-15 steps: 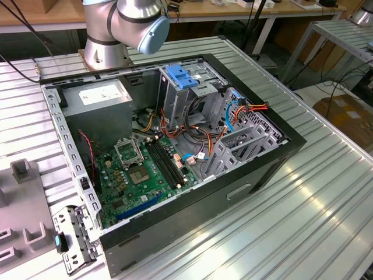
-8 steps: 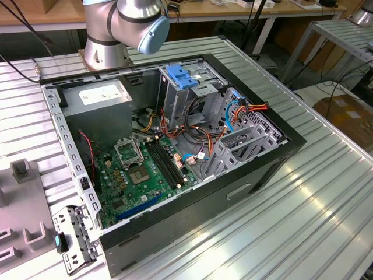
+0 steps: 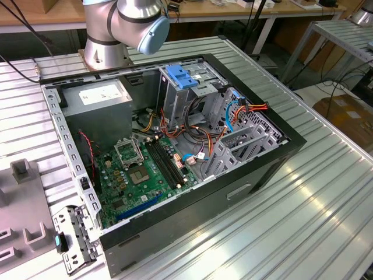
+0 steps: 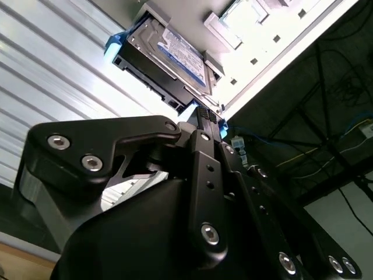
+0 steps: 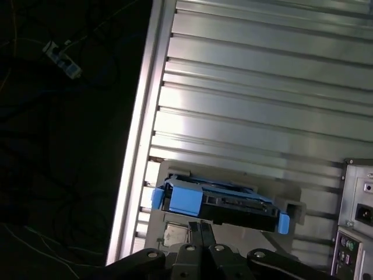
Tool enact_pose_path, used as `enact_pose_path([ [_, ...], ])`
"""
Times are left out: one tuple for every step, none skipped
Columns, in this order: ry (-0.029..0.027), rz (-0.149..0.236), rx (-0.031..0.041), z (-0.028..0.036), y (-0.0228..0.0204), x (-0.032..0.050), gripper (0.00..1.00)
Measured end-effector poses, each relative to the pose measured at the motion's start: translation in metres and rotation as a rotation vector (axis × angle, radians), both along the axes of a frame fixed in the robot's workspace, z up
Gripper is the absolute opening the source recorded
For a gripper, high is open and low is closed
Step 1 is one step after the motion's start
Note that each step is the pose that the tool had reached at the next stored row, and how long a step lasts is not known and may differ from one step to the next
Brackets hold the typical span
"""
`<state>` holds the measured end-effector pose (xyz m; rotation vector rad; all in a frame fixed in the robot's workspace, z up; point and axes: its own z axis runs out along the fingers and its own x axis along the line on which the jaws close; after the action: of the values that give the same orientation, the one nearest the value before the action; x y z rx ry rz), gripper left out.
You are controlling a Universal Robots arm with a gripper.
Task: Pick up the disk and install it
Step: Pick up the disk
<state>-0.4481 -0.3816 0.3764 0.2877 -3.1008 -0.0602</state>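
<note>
Okay, the disk [image 5: 221, 205] rests in a grey holder [image 5: 294, 209] on the ribbed aluminium table [image 5: 262, 87], close to the table's edge, with blue rails [image 5: 183, 198] capping its ends. In the second wrist view its white-and-blue label [image 4: 183, 52] faces the camera: barcodes and lines of print, all too small to read. The gripper [image 5: 200, 226] is well above the disk, fingers drawn together with barely a sliver between them. The tips pinch no part of the drive. The holder covers the disk's far side. A rear panel [image 5: 356, 233] with a power socket is cut off by the frame. In the exterior view, the open computer case [image 3: 233, 192] shows its motherboard [image 3: 143, 175], grey power supply [image 3: 96, 96] and blue-handled drive cage [image 3: 180, 79]. The arm [image 3: 125, 20] stands behind it, cut off above.
</note>
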Motion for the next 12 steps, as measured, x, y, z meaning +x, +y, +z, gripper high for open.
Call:
enact_pose_path([
  [-0.0001,0.011,0.0001,0.0000,0.0000,0.0000,0.11],
  [-0.0001,0.024,0.0001,0.0000,0.0000,0.0000,0.11],
  [-0.0001,0.035,0.0000,0.0000,0.0000,0.0000,0.11],
  [0.0000,0.056,0.0001,0.0000,0.0000,0.0000,0.11],
  [-0.0001,0.072,0.0000,0.0000,0.0000,0.0000,0.11],
  [-0.0001,0.086,0.0000,0.0000,0.0000,0.0000,0.11],
  [-0.0001,0.104,0.0000,0.0000,0.0000,0.0000,0.11],
  [-0.0001,0.116,0.0001,0.0000,0.0000,0.0000,0.11],
  [-0.0001,0.140,0.0000,0.0000,0.0000,0.0000,0.11],
  [0.0000,0.152,0.0000,0.0000,0.0000,0.0000,0.11],
  [-0.0001,0.164,0.0000,0.0000,0.0000,0.0000,0.11],
  [-0.0001,0.175,0.0001,0.0000,0.0000,0.0000,0.11],
])
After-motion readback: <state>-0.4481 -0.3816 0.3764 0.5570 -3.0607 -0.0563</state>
